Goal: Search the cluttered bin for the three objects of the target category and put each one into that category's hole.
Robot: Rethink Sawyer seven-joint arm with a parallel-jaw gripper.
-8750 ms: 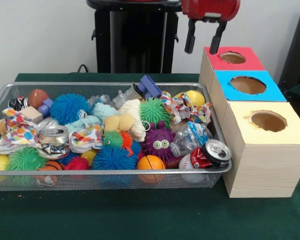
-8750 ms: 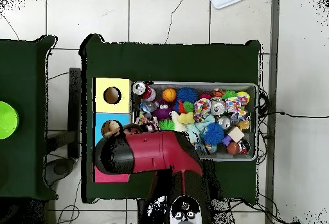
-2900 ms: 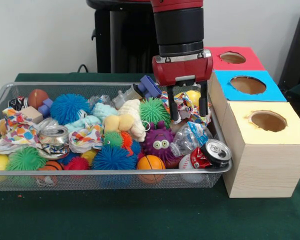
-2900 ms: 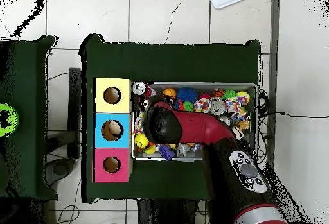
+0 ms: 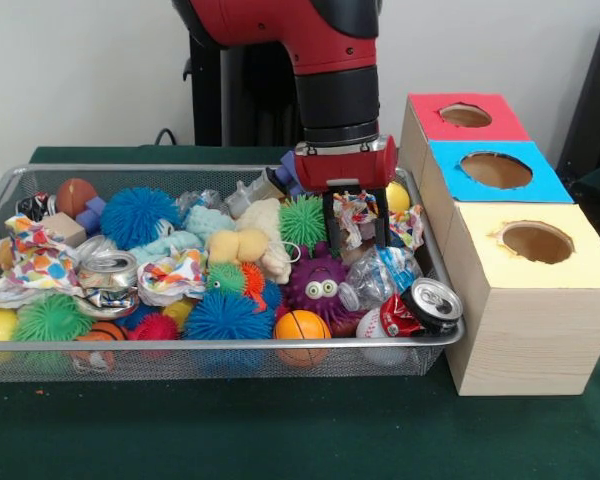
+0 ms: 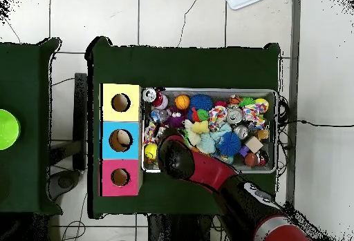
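Note:
The wire-mesh bin (image 5: 220, 348) is full of toys and also shows in the overhead view (image 6: 207, 90). My gripper (image 5: 356, 240) is lowered into its right part. It is open, with its fingers (image 5: 330, 220) on either side of a polka-dot paper wad (image 5: 357, 212). A wrinkly clear bottle with a bluish label (image 5: 380, 272) lies just in front of the fingertips. Another clear bottle (image 5: 252, 192) lies at the back, left of the gripper. The red-topped hole (image 5: 465, 115) is on the far end of the box, to the right of the gripper. In the overhead view the arm (image 6: 181, 161) hides the gripper.
The blue-topped hole (image 5: 496, 170) and the yellow-topped hole (image 5: 536, 242) are in the same wooden box, against the bin's right side. A black and red can (image 5: 432, 304) lies at the bin's front right corner, a silver one at the left. Spiky balls and a purple toy (image 5: 318, 285) fill the middle.
The arm has come from above the red-topped box down and leftward into the bin's right part. The gripper is still open and now straddles the paper wad.

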